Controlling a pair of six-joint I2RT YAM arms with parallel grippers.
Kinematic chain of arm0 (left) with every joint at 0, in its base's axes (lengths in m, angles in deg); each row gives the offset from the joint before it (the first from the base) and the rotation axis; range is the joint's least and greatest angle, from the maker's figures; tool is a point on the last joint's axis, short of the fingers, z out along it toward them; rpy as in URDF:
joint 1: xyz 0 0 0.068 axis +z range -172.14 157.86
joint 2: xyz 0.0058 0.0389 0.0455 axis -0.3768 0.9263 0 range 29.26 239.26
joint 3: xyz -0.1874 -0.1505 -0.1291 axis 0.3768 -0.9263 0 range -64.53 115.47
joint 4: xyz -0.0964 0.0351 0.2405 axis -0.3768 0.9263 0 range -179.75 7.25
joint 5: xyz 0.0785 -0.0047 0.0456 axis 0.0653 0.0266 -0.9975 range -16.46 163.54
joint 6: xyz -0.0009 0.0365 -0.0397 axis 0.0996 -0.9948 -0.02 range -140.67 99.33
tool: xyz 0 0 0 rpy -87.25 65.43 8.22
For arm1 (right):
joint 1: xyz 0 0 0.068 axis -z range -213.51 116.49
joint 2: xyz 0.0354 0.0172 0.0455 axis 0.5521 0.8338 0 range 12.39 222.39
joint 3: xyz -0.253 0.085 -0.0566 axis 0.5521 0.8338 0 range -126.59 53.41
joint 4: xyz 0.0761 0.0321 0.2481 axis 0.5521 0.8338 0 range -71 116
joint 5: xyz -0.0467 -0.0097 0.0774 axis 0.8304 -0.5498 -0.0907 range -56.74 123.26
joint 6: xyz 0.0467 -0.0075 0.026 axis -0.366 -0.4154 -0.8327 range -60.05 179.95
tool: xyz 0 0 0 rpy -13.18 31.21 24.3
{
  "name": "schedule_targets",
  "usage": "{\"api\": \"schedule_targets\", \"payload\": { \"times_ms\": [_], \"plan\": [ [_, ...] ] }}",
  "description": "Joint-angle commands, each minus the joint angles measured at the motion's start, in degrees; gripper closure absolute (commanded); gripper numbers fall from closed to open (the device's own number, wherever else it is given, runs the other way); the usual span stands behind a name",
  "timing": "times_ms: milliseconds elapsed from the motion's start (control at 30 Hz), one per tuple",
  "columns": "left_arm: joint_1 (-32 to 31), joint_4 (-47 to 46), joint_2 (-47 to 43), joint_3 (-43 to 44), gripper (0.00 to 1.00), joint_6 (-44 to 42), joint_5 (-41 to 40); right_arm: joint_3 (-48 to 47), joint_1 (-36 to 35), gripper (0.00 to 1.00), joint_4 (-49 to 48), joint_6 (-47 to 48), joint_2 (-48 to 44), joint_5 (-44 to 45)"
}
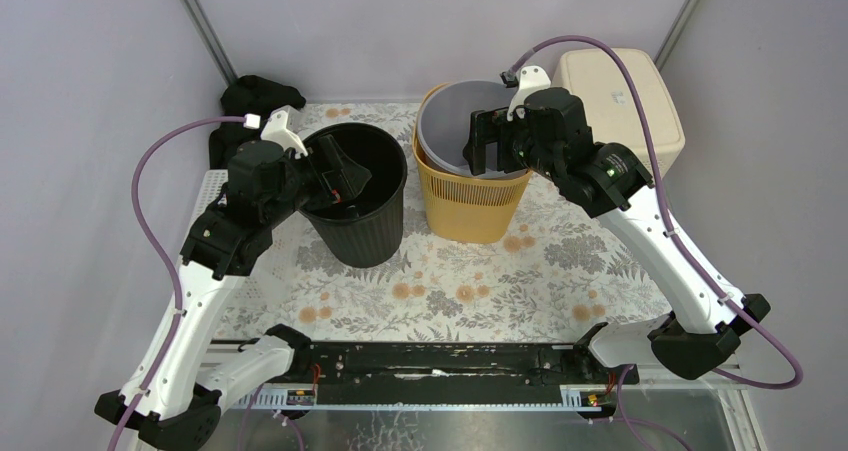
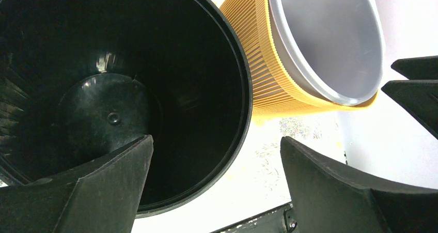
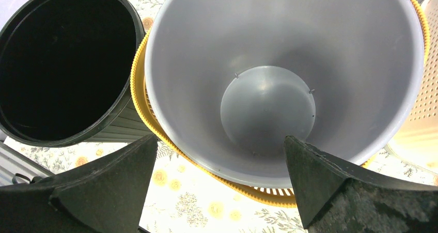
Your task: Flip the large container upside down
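Evidently approach step: L jaws wide astride black bin (image 1: 355,226) rim, R jaws wide astride grey bin (image 1: 445,126) in yellow basket (image 1: 470,211); next clamp rim, lift, flip.

Shot steeply down from above-behind, and close from both wrists, all sharing black bin (image 1: 365,236) and yellow basket (image 1: 470,211).
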State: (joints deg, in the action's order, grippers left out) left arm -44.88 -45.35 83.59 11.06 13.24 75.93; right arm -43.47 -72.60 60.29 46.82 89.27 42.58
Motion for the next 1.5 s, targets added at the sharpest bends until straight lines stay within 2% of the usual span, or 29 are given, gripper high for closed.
{"api": "schedule_targets", "payload": {
  "times_ms": [0, 1467],
  "plan": [
    [0.4, -3.2, -0.5, -0.2, 0.00, -0.5, 0.2, -1.4, 0.3, 0.01, -2.5, -0.1, -0.1, -0.9],
    [0.3, -3.8, -0.3, -0.9, 0.00, -0.4, 0.6, -1.8, 0.3, 0.01, -2.4, -0.1, 0.3, -1.3]
  ]
}}
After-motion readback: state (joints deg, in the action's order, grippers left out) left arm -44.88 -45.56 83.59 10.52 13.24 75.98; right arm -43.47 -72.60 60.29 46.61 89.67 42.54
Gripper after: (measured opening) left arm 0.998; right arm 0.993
